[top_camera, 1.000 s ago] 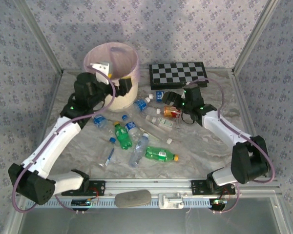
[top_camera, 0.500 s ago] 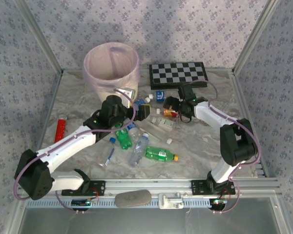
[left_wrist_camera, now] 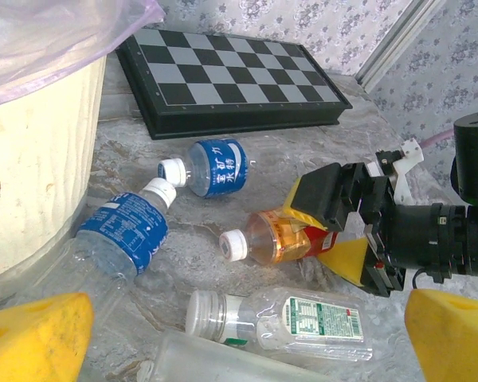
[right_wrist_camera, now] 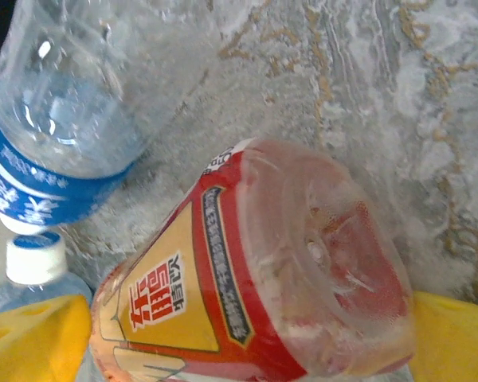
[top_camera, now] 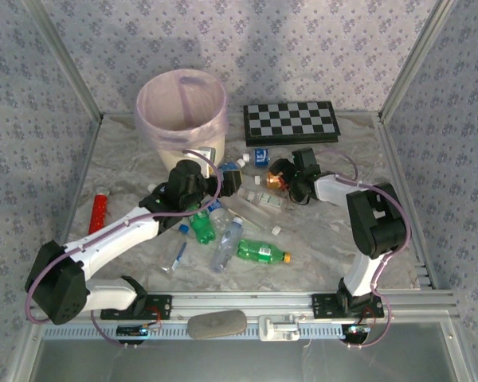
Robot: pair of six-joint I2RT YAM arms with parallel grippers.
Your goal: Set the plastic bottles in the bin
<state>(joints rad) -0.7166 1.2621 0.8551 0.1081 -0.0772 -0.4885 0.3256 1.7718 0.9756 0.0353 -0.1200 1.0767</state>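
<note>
1. Orange-labelled bottle (left_wrist_camera: pixel 280 239): find it lying on its side on the counter (top_camera: pixel 334 239), near the chessboard (top_camera: pixel 291 121) and well right of the bin (top_camera: pixel 221 107).
2. Confirm right gripper (left_wrist_camera: pixel 334 229) wide open, 1 pad on each side of the bottle body, gripping nothing yet.
3. Centre both pads on the label band, away from the rounded base. Close gently, since thin plastic likely dents and slips.
4. Lift straight up before swinging left. Mind the nearest blue-labelled bottle (left_wrist_camera: pixel 215 167), lying close by on the bin side.
5. Hold left gripper (top_camera: pixel 227 185), likewise open and empty, out of the way. Note its position over the bottle cluster beside the bin wall, on the probable carry path.
6. Clear the bin rim with height to spare and avoid snagging the pink liner (left_wrist_camera: pixel 56 48).
7. Use the bare counter at far right for retreat.
</note>
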